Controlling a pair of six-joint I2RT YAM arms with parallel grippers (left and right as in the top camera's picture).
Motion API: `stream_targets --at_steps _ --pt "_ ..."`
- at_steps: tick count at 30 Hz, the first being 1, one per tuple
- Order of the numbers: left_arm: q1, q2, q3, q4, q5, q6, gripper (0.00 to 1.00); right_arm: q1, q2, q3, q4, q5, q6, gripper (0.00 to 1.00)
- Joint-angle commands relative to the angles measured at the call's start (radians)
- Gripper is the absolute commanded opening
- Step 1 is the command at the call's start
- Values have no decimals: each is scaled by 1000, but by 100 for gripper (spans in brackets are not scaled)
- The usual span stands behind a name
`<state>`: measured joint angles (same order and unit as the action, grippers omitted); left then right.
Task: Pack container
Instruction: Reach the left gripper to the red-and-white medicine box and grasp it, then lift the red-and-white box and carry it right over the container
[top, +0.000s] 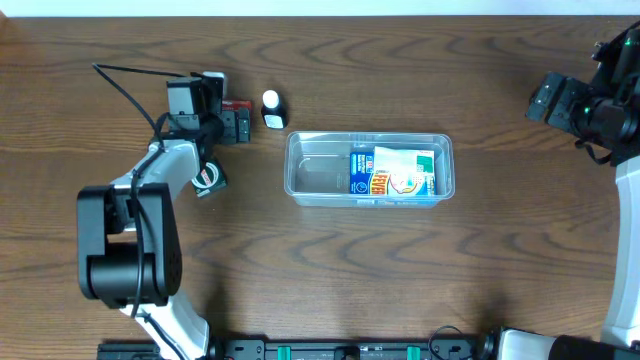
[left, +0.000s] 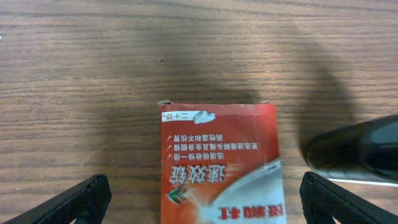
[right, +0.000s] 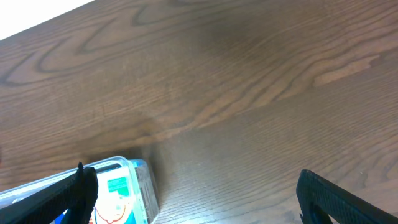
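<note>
the container (top: 318, 178), a clear, shallow, rectangular plastic tub with rounded corners and a rimmed edge, sits near the middle of the dark brown wooden table (top: 400, 290). its left half is bare. its right half holds a blue-and-white box (top: 361, 172) and, touching it, a white packet (top: 408, 170) with orange and green print.

it looks light and thin-walled, likely to flex a little if squeezed, with smooth sides that could slip. the rimmed edge, on a short end or along a long side, seems the safest place to take hold. while loading it, a push on one wall would probably make it slide.

the left gripper (left: 204, 186) is spread wide, its fingers (left: 68, 205) on either side of a flat red cardboard box (left: 221, 162) with white print, not touching it. a small dark bottle (top: 271, 108) with a white cap stands just beside that red box. the right gripper (right: 194, 180) is released and empty, held off at the table's right side, well apart from the tub.

count: one container, one red box, one bottle, and two items inside, as far as can be told.
</note>
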<state>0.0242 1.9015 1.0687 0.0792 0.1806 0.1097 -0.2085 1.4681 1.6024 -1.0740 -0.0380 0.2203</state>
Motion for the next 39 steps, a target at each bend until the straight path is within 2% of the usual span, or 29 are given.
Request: stream_targets --at_steps 1,22,24,31,39 --pt "-9 45 17 11 -14 14 98 -7 3 4 0 -7 11 99" --pt "-17 121 17 48 -14 13 99 -7 3 4 0 -7 11 99" --pt "-17 126 17 50 -14 14 96 -7 3 4 0 -7 11 99" --pt "-17 126 17 66 -14 13 66 -7 3 4 0 -7 11 99" --pt "-17 97 17 60 -14 13 64 -7 3 4 0 -7 11 99"
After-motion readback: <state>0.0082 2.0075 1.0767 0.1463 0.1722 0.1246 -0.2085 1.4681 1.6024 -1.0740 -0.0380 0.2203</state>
